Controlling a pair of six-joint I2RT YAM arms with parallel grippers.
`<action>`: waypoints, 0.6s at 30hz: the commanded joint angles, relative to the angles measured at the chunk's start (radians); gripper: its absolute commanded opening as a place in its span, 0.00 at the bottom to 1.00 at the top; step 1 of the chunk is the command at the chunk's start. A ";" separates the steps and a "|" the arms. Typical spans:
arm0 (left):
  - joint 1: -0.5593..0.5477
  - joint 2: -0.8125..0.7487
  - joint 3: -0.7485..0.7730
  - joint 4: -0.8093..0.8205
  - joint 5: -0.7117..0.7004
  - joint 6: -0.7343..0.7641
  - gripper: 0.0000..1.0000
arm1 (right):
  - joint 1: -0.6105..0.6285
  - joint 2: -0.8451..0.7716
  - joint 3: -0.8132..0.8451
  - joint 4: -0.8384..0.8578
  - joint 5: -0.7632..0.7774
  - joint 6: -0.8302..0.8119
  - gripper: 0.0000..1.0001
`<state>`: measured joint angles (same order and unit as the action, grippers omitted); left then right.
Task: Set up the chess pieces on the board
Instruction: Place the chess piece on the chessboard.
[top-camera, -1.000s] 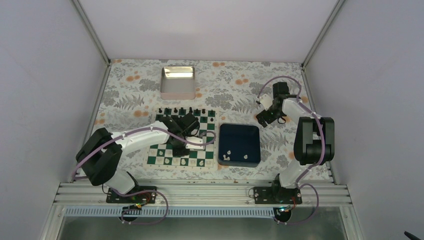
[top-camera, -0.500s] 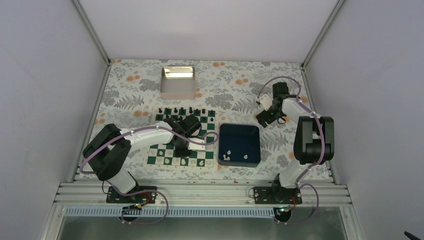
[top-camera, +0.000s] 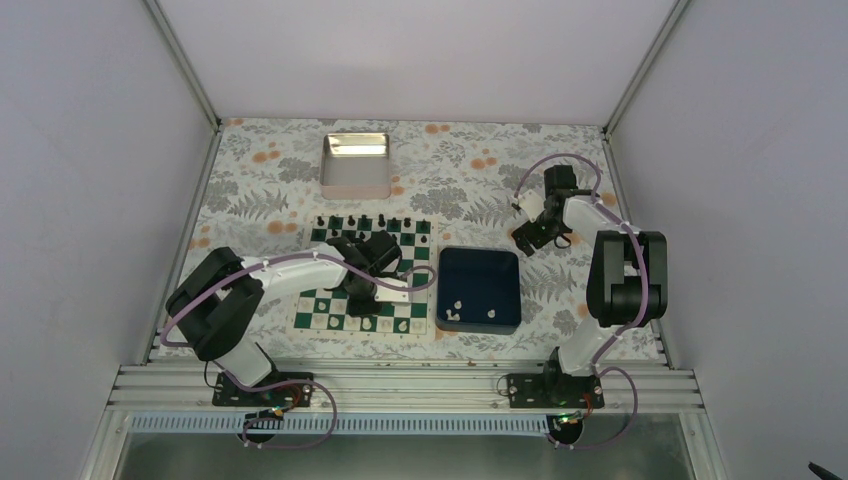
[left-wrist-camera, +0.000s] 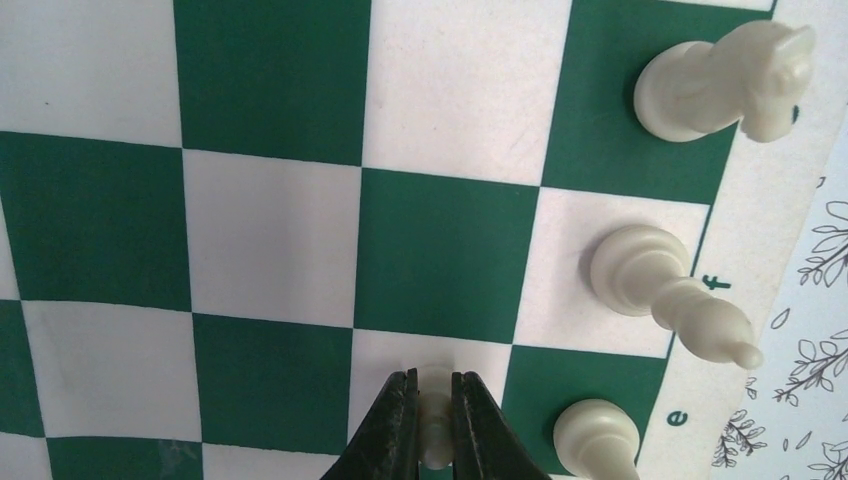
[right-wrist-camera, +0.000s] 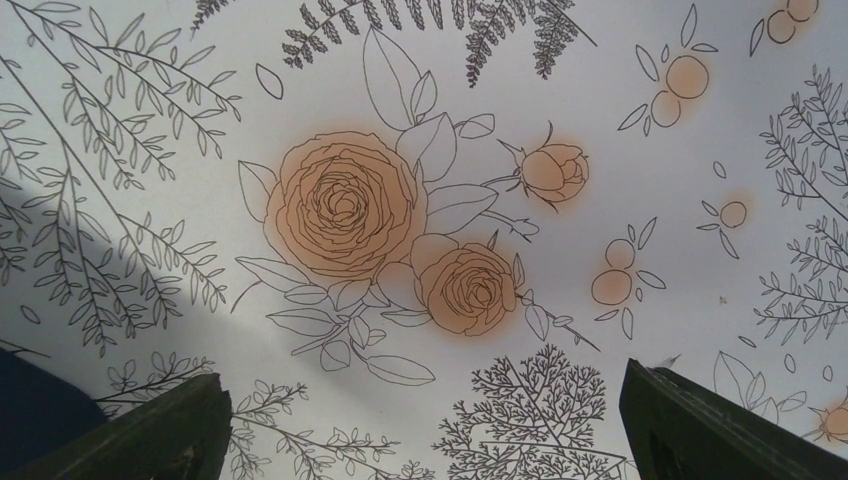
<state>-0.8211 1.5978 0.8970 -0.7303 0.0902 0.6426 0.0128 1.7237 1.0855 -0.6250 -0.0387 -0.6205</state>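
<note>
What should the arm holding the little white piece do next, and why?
Probably open the fingers and let go of it, as it's already down on the white square. The left gripper is shut on a white piece on the board, one row in from the knight and bishop standing at the edge, so that looks like its spot.
</note>
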 joint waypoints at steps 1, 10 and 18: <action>0.007 0.009 -0.012 0.014 0.000 0.001 0.07 | 0.004 0.009 -0.007 0.008 0.014 -0.004 1.00; 0.007 -0.009 0.036 -0.019 -0.018 -0.001 0.30 | 0.003 0.008 -0.011 0.007 0.010 -0.007 1.00; 0.004 -0.030 0.249 -0.177 0.019 0.017 0.35 | 0.004 0.004 -0.014 0.004 0.011 -0.007 1.00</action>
<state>-0.8200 1.5963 1.0237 -0.8215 0.0822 0.6430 0.0128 1.7237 1.0836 -0.6243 -0.0387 -0.6228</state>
